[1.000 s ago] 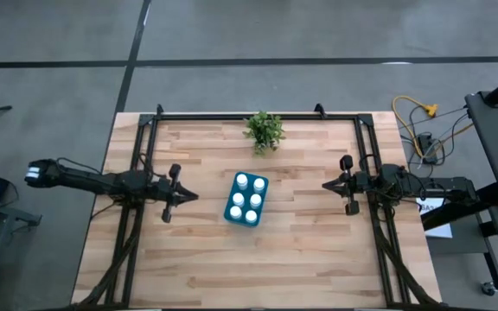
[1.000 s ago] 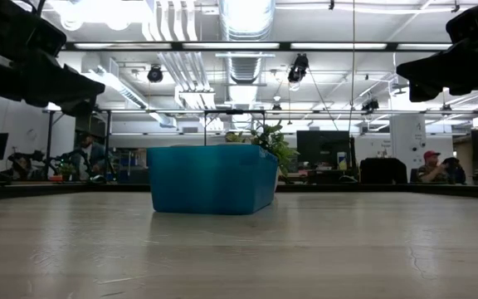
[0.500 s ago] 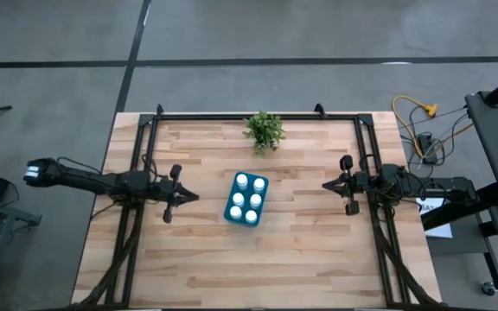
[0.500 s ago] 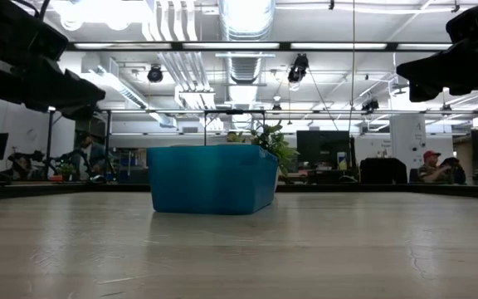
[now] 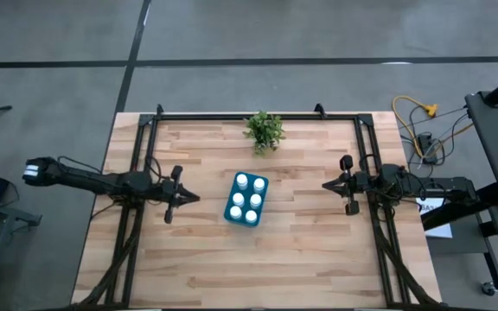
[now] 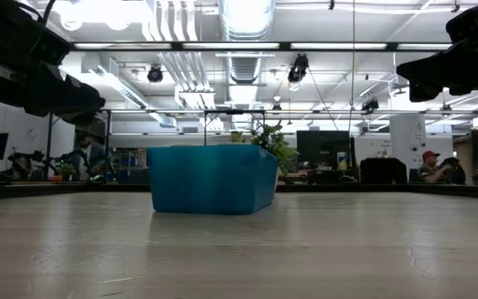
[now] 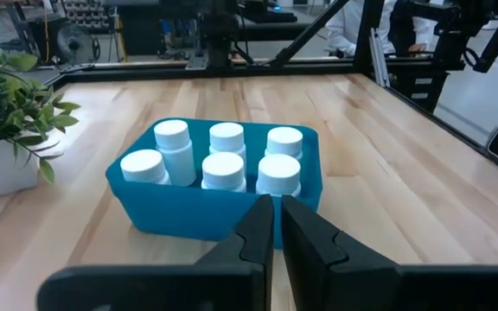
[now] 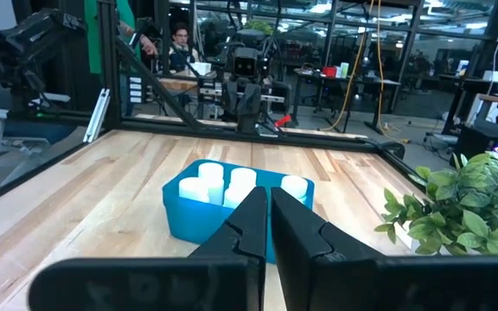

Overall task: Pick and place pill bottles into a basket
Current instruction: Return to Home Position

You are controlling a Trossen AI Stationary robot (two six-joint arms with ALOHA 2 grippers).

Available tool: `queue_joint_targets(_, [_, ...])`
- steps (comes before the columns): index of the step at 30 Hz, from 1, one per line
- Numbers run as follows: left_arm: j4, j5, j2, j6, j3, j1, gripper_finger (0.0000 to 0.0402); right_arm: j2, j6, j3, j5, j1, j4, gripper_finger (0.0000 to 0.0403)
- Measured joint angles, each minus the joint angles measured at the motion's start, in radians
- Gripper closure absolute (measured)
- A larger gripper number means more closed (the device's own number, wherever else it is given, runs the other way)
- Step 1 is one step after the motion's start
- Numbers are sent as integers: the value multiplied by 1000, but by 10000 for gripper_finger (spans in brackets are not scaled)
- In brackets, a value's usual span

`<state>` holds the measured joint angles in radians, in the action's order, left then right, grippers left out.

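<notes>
- The left gripper hovers above the wooden table on its left side. Its tip is aimed at the basket, and its two fingers are pressed together on nothing.
- The right gripper mirrors it on the right side, well apart from the basket. It points inward, its fingers likewise closed and empty.
- The teal basket sits between them, near the table's middle. Its long axis runs near to far, with the far end swung slightly toward the right arm.
- Six white pill bottles stand upright inside it, caps up, in two rows of three along that axis.
- A small potted plant stands behind the basket, near the far edge and apart from it.
- Beyond the table, a person in a red cap shows in the room.
</notes>
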<state>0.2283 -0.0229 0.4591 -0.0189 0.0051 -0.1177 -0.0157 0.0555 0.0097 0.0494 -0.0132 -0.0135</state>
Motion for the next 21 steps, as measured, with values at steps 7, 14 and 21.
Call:
queue_joint_targets(7, [0,2,24,0,0,0,394,0,-2,0,0,0,0,394])
queue_joint_targets(14, [0,1,49,0,0,0,394,0,0,0,0,0,0,394])
queue_joint_targets(21, [0,1,82,0,0,0,394,0,-2,0,0,0,0,394])
